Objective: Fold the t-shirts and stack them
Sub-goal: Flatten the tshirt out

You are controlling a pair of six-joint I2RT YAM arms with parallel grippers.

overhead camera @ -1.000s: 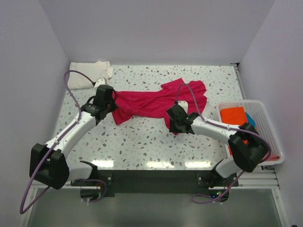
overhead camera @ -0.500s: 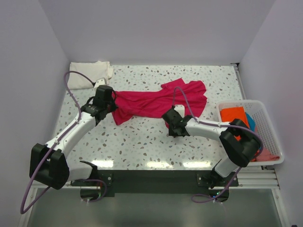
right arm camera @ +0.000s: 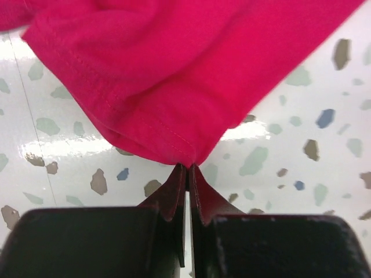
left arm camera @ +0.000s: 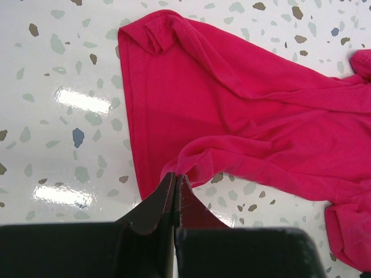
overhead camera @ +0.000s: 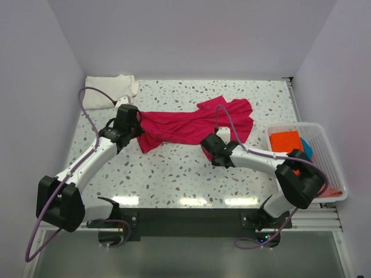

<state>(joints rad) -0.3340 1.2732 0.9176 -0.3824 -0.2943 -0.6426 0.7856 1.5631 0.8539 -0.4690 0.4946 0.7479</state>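
A magenta-red t-shirt point(overhead camera: 191, 124) lies crumpled and stretched across the middle of the table. My left gripper point(overhead camera: 138, 128) is shut on its left edge; in the left wrist view the jaws point(left arm camera: 175, 178) pinch a fold of the shirt point(left arm camera: 232, 110). My right gripper point(overhead camera: 210, 146) is shut on the shirt's lower hem; in the right wrist view the jaws point(right arm camera: 187, 167) pinch the hem of the shirt point(right arm camera: 174, 69). A folded cream-white t-shirt point(overhead camera: 109, 90) lies at the far left corner. Orange point(overhead camera: 286, 141), blue point(overhead camera: 306, 147) and pink point(overhead camera: 328, 189) shirts sit in the basket.
A white mesh basket point(overhead camera: 331, 150) stands at the right edge of the speckled table point(overhead camera: 174, 174). White walls enclose the table on the left, back and right.
My right gripper swung left, then came back slightly right and down. The left arm has held still.
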